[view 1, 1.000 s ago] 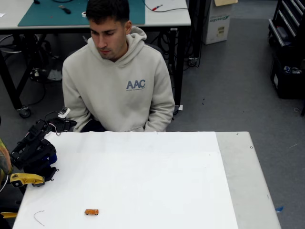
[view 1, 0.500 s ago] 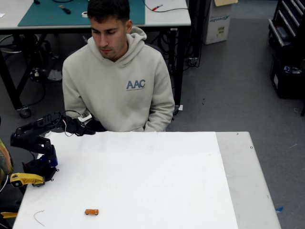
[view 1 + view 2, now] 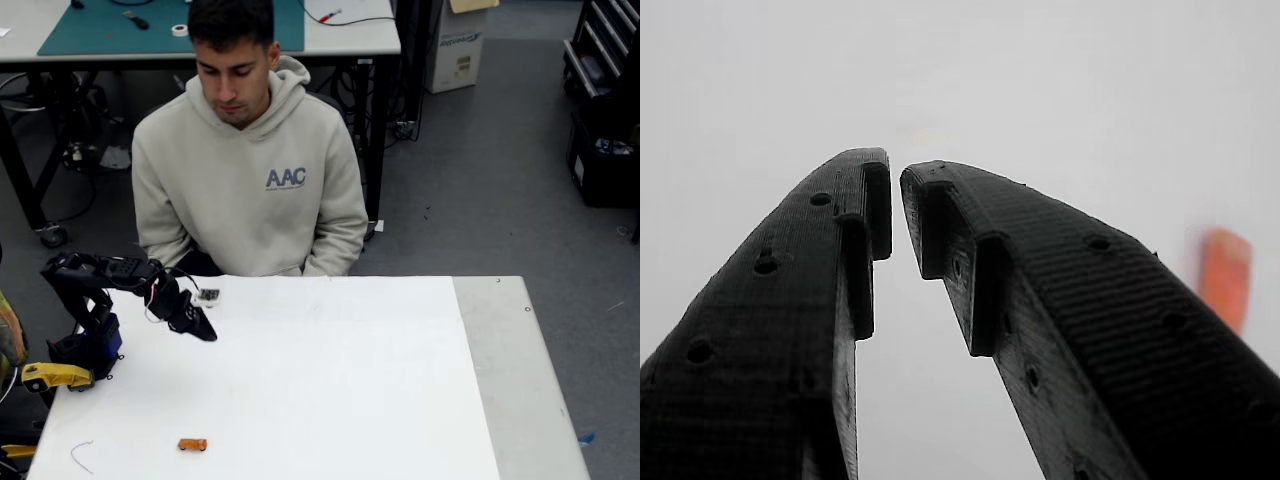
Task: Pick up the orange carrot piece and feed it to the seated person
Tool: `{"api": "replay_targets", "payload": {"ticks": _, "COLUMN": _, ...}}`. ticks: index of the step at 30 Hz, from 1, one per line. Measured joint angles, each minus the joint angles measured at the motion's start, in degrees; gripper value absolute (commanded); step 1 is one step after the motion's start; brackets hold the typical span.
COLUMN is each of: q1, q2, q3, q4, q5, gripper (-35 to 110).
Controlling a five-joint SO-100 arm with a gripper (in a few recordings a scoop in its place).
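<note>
White sheeting covers the surface (image 3: 330, 380), which gives the small target strong contrast. Behind it stand a workbench and grey floor. You are working at the reach stage; nothing has been picked up yet.

The carrot (image 3: 192, 444) lies flat on the surface near the front edge, toward the left in the fixed view. It is well apart from everything else, so you can approach it from above without obstruction. In the wrist view the carrot (image 3: 1226, 277) sits at the right edge of frame, blurred, off the gripper's line.

The gripper (image 3: 203, 330) hangs above the surface on the left, angled downward, well short of the carrot. In the wrist view the gripper (image 3: 896, 205) has its tips nearly pressed together, with only a narrow slit between them and nothing held. Judged from this, you must spread the jaws before descending, and swing the gripper toward the carrot to centre it between the tips.

The person (image 3: 250, 180) sits at the far edge, facing the surface and looking down. That position places the mouth within plausible reach of the arm for delivery.

A yellow clamp (image 3: 55, 376) rests by the arm base at the left edge. Do not mistake it for the target.

The carrot is small and may slip or roll if pinched off-centre.
</note>
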Motion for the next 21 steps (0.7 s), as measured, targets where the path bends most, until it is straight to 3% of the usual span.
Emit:
{"api": "replay_targets", "payload": {"ticks": 14, "q1": 24.7, "q2": -20.57, "q3": -9.32, "q4": -0.18, "q5": -12.13, "gripper": -2}}
{"api": "replay_targets", "payload": {"ticks": 21, "q1": 28.74, "q2": -23.82, "q3": -9.32, "q4": -0.18, "q5": -16.17, "gripper": -2}}
